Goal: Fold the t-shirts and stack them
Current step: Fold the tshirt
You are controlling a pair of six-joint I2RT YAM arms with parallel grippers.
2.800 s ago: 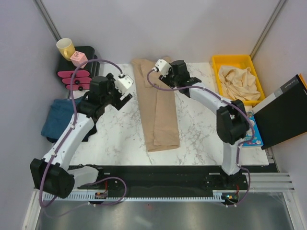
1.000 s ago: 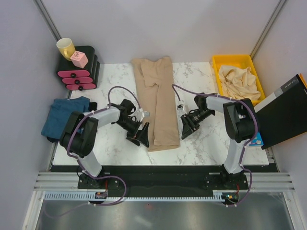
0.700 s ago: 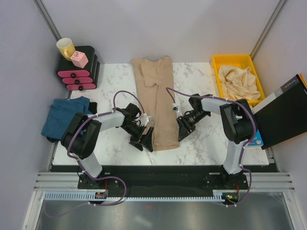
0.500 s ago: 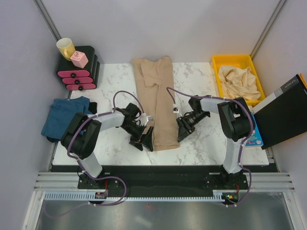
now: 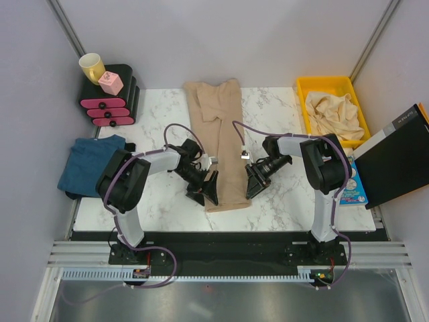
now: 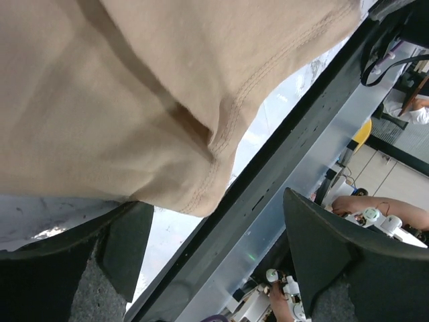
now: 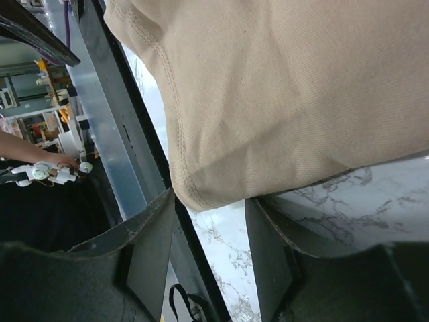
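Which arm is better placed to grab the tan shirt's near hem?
Right, marginally: the shirt hem spans the whole gap of the right tool, but only part for the left tool.

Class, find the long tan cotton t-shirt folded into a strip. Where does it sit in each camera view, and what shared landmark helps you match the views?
Top external: the long tan cotton t-shirt runs lengthwise down the middle of the picture.
Left wrist: it fills the upper left, with its hem corner at lower centre.
Right wrist: it fills the upper right, with its hem corner at lower left.
Shared landmark: the white marble tabletop beside its near hem.
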